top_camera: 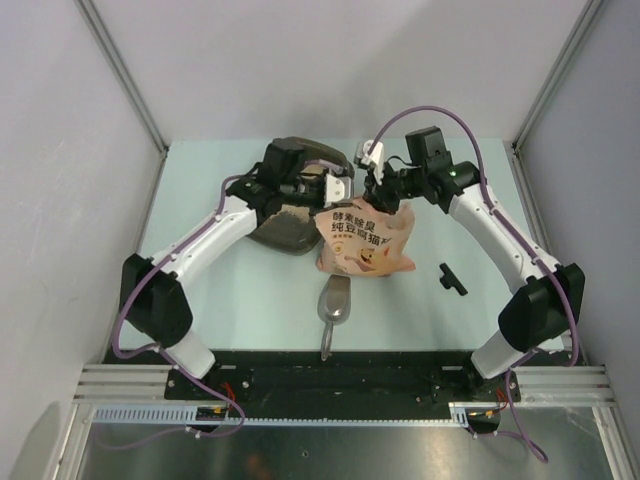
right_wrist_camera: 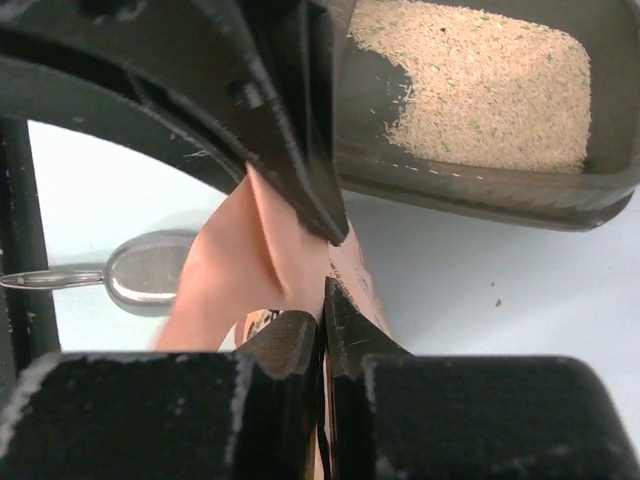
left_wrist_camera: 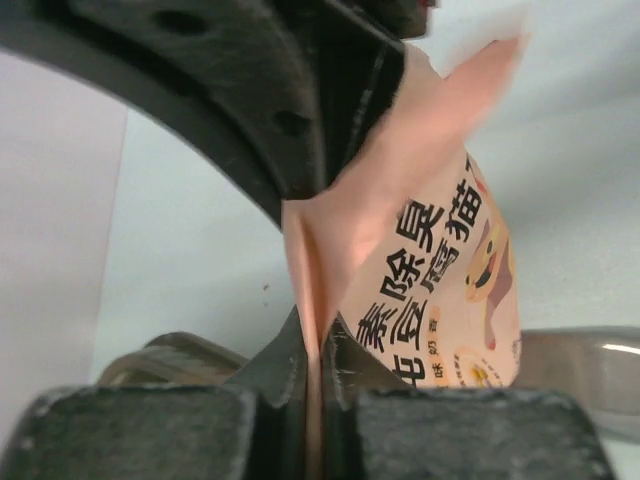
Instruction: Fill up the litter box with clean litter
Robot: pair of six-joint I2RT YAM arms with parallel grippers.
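Scoop (top_camera: 334, 302) of grey metal lies just in front of the salmon-pink cartoon-cat bag (top_camera: 365, 242); a small black plastic piece (top_camera: 451, 278) lies to the bag's right. The left gripper (left_wrist_camera: 315, 390) and right gripper (right_wrist_camera: 322, 340) each pinch the top edge of the bag. Behind the bag, to its left, the dark grey-brown shallow plastic litter box (top_camera: 285, 235) holds pale beige granular clean litter (right_wrist_camera: 480, 80).

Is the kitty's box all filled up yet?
Not quite. Some litter already lies in the litter box, but part of its floor shows bare. The left hand and right hand both pinch the bag at its edge. Still left, probably: pouring more in.
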